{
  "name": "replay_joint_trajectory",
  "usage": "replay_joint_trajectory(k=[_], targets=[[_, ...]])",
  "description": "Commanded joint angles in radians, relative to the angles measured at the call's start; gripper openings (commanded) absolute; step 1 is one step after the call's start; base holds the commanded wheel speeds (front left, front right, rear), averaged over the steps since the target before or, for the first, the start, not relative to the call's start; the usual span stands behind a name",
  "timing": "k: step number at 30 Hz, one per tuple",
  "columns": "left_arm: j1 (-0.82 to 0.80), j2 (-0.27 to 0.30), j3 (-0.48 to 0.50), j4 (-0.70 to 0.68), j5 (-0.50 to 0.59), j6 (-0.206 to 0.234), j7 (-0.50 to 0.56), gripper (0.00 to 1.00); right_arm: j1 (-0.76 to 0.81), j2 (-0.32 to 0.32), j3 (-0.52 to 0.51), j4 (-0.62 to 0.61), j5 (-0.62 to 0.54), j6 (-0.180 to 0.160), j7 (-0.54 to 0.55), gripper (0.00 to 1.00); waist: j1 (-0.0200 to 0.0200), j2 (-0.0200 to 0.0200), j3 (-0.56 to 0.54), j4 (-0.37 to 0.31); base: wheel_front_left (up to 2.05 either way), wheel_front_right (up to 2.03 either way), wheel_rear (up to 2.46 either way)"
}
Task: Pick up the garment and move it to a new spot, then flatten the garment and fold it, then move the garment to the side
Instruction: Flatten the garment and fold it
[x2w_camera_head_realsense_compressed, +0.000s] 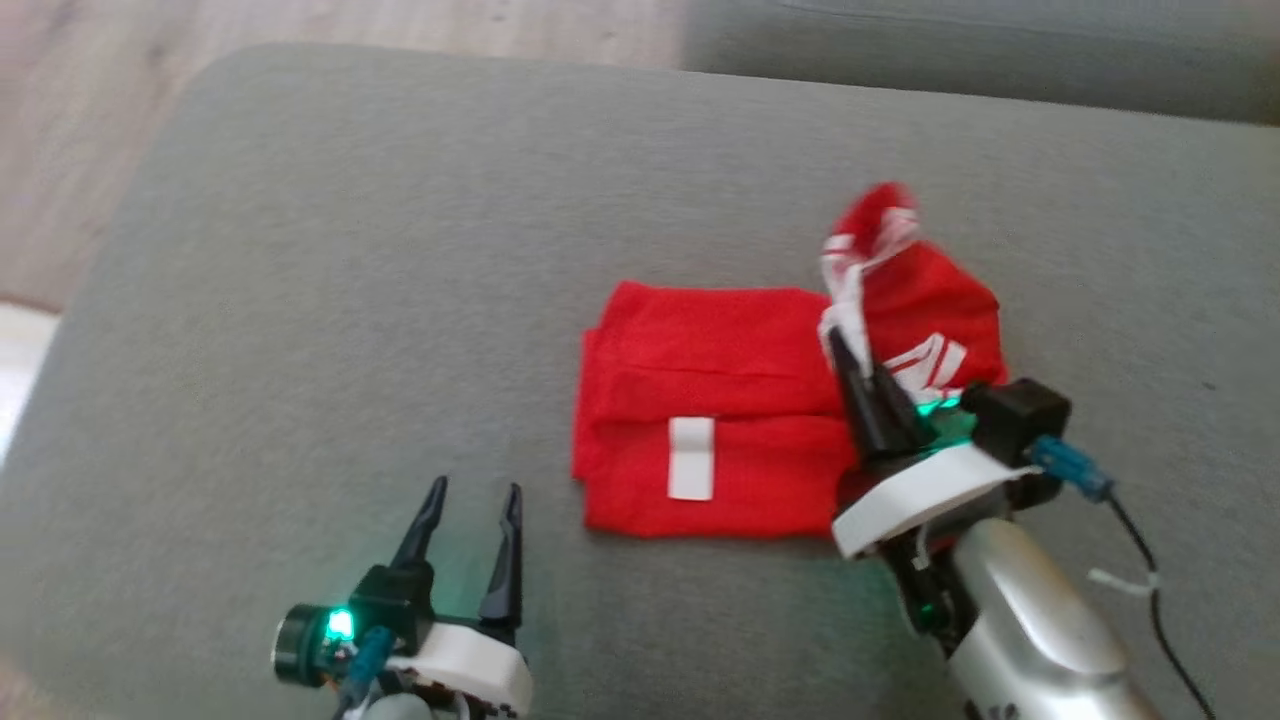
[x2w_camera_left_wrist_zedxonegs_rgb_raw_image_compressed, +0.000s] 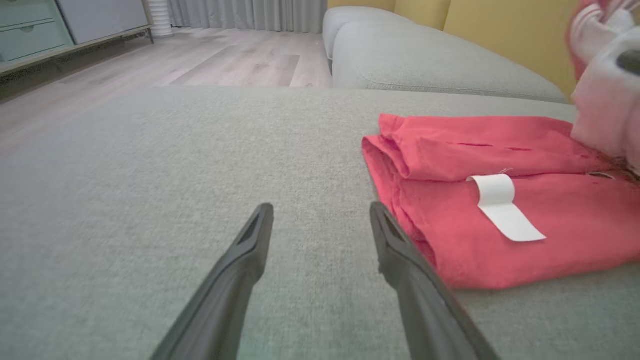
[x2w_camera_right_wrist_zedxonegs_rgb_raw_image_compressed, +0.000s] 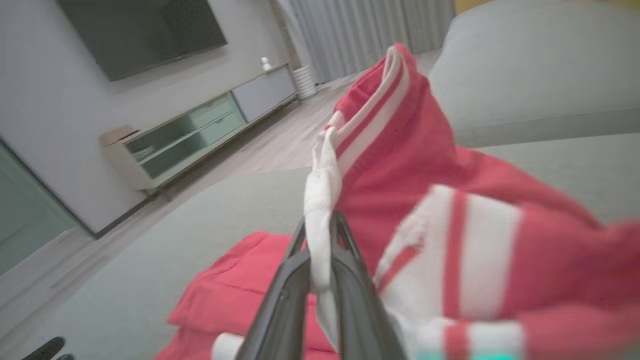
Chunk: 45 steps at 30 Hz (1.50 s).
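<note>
The red cloth garment with white stripes (x2w_camera_head_realsense_compressed: 720, 400) lies on the grey fabric sofa cushion (x2w_camera_head_realsense_compressed: 350, 300). Its left part is folded flat with a white rectangular label (x2w_camera_head_realsense_compressed: 691, 458) facing up, and its right part is raised in a bunch. The right gripper (x2w_camera_head_realsense_compressed: 845, 350) pinches the white-trimmed edge between its 2 fingers, probably to carry this flap over as a fold. The left gripper (x2w_camera_head_realsense_compressed: 476, 488) rests near the garment but apart from it, its 2 fingers spread and empty, likely placed clear of the fold.
</note>
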Motion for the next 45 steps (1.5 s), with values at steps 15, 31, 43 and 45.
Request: replay_joint_trajectory(k=[15,31,43,45], targets=[[-0.012,0.002,-0.011,-0.021,-0.016,0.008,-0.010,1.00,-0.104,0.017,0.151,0.016,0.147,-0.001,-0.010,1.00,0.0000,0.0000,-0.002,0.176,0.00,0.00,0.00],[-0.026,0.002,0.074,-0.038,0.020,0.012,-0.010,1.00,0.048,0.017,-0.258,-0.011,-0.128,-0.001,-0.010,1.00,0.0000,0.0000,-0.093,-0.065,0.00,0.00,0.00],[0.037,0.002,0.172,-0.051,0.050,0.016,-0.010,1.00,0.148,0.017,-0.326,0.032,-0.217,-0.001,-0.010,1.00,0.0000,0.0000,-0.123,-0.146,0.00,0.00,0.00],[0.041,0.002,0.174,-0.052,0.052,0.015,-0.010,1.00,0.152,0.017,-0.326,0.034,-0.217,-0.001,-0.010,1.00,0.0000,0.0000,-0.124,-0.146,0.00,0.00,0.00]])
